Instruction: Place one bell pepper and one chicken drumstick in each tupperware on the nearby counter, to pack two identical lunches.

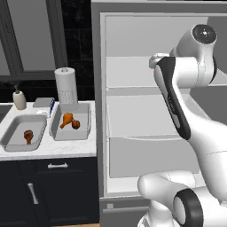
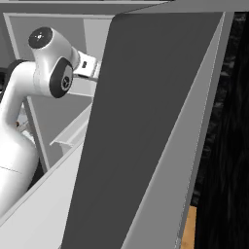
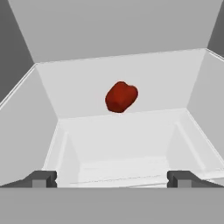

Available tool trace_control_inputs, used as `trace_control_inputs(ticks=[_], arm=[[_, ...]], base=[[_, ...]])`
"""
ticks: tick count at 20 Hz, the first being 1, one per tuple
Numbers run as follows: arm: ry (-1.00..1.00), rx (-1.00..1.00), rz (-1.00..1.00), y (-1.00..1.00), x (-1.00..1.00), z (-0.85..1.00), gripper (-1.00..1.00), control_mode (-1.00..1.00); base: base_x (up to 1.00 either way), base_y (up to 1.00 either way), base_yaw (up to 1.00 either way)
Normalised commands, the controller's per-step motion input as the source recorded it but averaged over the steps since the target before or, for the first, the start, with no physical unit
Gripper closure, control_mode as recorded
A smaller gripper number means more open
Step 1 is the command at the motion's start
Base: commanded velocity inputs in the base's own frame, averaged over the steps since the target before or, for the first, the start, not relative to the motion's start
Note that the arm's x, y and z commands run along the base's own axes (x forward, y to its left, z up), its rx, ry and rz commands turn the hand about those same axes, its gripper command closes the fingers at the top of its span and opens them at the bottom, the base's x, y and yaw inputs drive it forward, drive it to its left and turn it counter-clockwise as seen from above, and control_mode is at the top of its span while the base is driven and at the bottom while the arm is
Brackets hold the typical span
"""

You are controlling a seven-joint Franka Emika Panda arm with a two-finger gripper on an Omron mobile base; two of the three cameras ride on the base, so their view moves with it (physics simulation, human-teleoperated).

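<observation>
In the hand view a red bell pepper [image 3: 121, 96] lies at the back of a white fridge shelf [image 3: 122, 144]. My gripper [image 3: 112, 178] is open, well short of the pepper, with nothing between its fingertips [image 3: 43, 178]. On the counter [image 1: 48, 148] stand two grey tupperware tubs. The left tupperware [image 1: 13, 141] holds a brown chicken drumstick [image 1: 28, 136]. The right tupperware [image 1: 85, 122] holds an orange chicken drumstick [image 1: 66, 119] and a dark orange-red bell pepper [image 1: 76, 124]. My arm [image 1: 175, 102] reaches into the open fridge, which hides the hand in the left base view.
A paper towel roll [image 1: 65, 84], a soap bottle [image 1: 19, 99] and a small grey box [image 1: 43, 103] stand behind the tubs. The open fridge door [image 2: 146, 121] rises close on the right. Fridge side walls [image 3: 26, 127] flank the shelf.
</observation>
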Motion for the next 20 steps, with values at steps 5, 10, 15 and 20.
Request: trace_control_inputs(ticks=[5,10,15,20], arm=[[0.03,0.00,0.00,-0.24,0.96,-0.21,-1.00,-1.00],[0.02,0.00,0.00,-0.23,0.82,-0.04,-1.00,-1.00],[0.16,0.00,0.00,0.00,0.74,-0.12,-1.00,-1.00],[0.19,-0.02,0.00,-0.03,0.65,-0.25,-1.00,-1.00]], base=[[0.00,0.00,0.00],[0.00,0.00,0.00],[0.00,0.00,0.00],[0.00,0.00,0.00]])
